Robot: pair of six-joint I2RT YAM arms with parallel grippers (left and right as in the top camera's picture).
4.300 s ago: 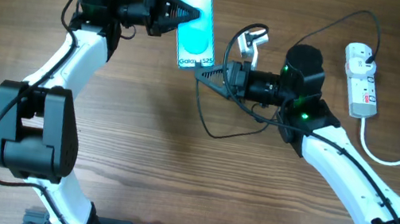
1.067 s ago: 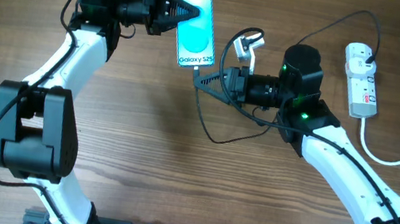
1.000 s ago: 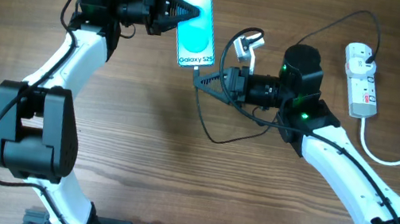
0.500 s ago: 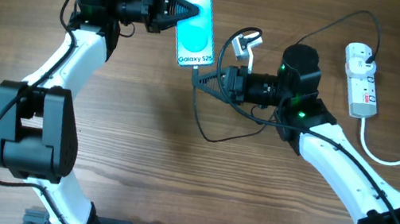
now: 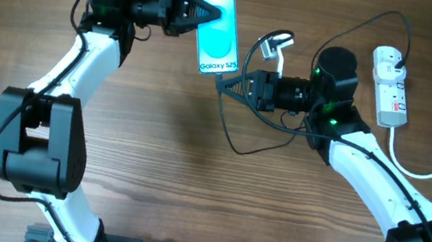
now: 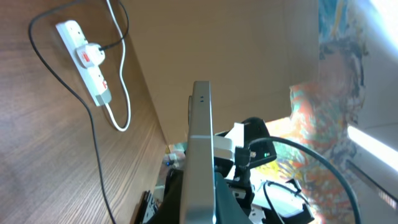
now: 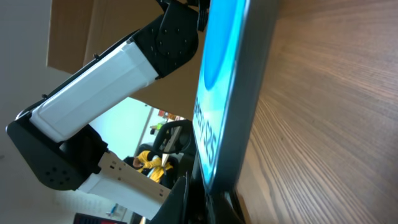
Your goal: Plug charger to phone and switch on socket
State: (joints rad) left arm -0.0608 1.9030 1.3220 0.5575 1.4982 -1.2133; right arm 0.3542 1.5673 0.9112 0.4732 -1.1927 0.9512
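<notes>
The left gripper [image 5: 199, 12] is clamped on the left long edge of the phone [image 5: 220, 39], at the far side of the table [image 5: 146, 179]. The screen faces up, bright teal with a round blob, and its lettering sits at the near end. In the left wrist view the phone [image 6: 200, 155] shows edge-on between the fingers. Its back does not touch the wood.

The right gripper [image 5: 227, 86] reaches in from the right, with its tips at the phone's near short edge. Its jaws are drawn close together around the end of the charger [image 5: 230, 143]. The connector tip itself is hidden, so it is unclear whether it sits in the port. In the right wrist view the phone [image 7: 231, 81] runs down the middle of the frame, just beyond the fingertips.

From the right gripper the charger drops toward the near side, curls into a loop on the table, passes under the right arm and runs to the socket [image 5: 390, 95]. The socket lies at the right edge, well apart from the phone. A plug [image 5: 389, 58] sits in its far outlet. The position of its switches is too small to read.
</notes>
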